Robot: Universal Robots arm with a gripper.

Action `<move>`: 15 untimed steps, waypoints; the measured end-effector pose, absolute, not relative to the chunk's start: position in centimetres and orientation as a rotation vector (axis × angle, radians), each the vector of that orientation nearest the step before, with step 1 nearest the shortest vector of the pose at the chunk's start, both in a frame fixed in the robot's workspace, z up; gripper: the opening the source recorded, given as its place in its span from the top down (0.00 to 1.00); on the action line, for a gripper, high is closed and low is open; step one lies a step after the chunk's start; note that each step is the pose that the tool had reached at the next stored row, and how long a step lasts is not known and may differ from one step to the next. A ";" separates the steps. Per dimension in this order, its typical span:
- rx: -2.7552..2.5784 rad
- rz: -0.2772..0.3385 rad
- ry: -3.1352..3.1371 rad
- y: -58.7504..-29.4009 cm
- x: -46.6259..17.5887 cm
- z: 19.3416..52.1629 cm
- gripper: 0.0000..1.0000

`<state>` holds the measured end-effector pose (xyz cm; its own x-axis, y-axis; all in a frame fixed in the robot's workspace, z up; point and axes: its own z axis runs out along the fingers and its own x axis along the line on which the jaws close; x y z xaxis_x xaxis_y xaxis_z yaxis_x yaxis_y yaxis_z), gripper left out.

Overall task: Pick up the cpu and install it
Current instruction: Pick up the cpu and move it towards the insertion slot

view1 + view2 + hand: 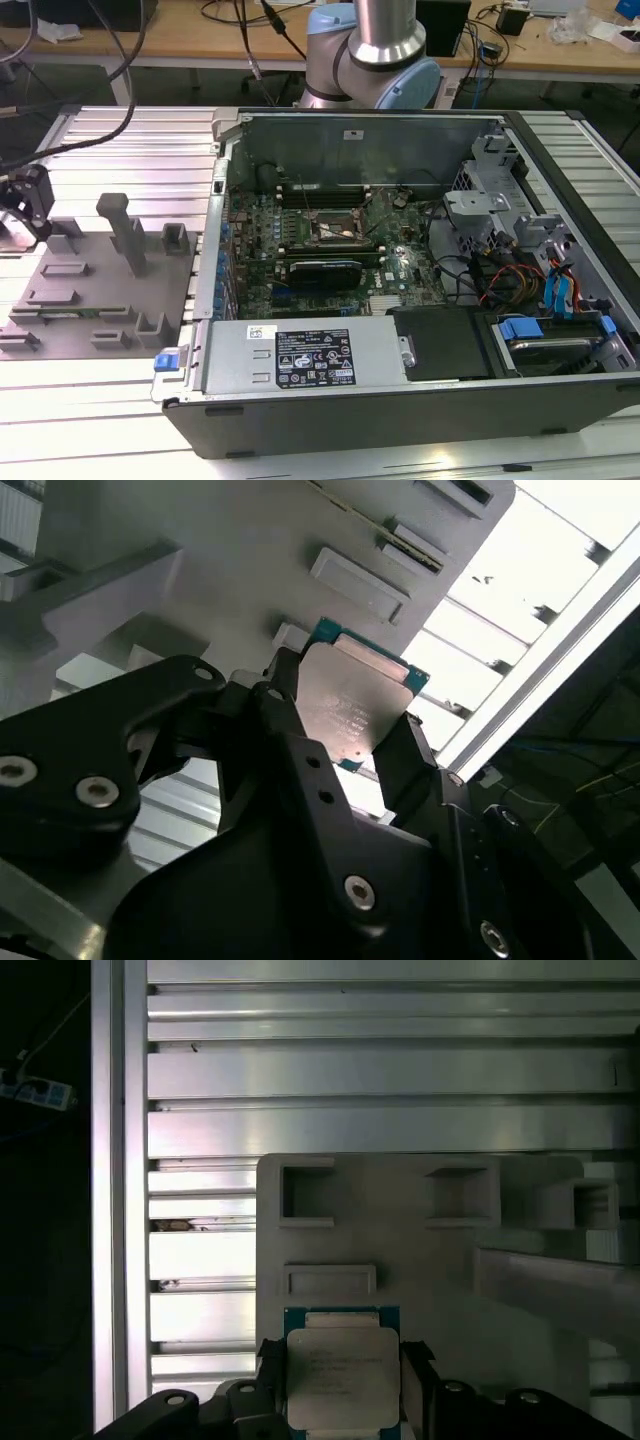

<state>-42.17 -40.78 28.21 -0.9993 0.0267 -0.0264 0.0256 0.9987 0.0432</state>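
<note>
Your gripper point(343, 1360), black and two-fingered, is clamped on the cpu point(343, 1378), a small flat square chip with a silvery metal top and a green rim. In both wrist views you see a black finger point(415, 1385) against each of two opposite edges of the chip. The metal top faces the cameras. In the second wrist view the gripper point(348, 705) grips the cpu point(355, 705) the same way, with the green rim showing past the fingers point(405, 755).

The chip is over the flat grey plastic fixture plate point(400, 1260), near one edge of it and just beside a small rectangular moulding point(330, 1280). The chip is lifted clear of the plate. The plate also carries square pockets point(308, 1195). It lies on the ribbed silver aluminium table point(200, 1130).

In the exterior view your gripper point(22, 205) is at the far left, over the left end of the fixture plate point(90, 300). It is well apart from the open dark-grey computer case point(350, 140) on the exterior view's right. Inside the case the green motherboard point(400, 265) lies flat, with the black rectangular socket frame point(338, 232) near its middle. The light-blue and silver arm point(370, 45) rises behind the case.
</note>
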 end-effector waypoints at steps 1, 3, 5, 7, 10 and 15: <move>0.041 0.067 3.114 -40.8 -42.2 28.6 0.45; 0.041 0.067 3.114 -40.8 -42.2 29.0 0.45; 0.041 0.067 3.114 -40.8 -42.2 29.3 0.45; 0.041 0.067 3.114 -40.8 -42.2 29.6 0.45; 0.041 0.067 3.114 -40.8 -42.2 30.5 0.45; 0.041 0.067 3.114 -40.7 -42.2 32.2 0.45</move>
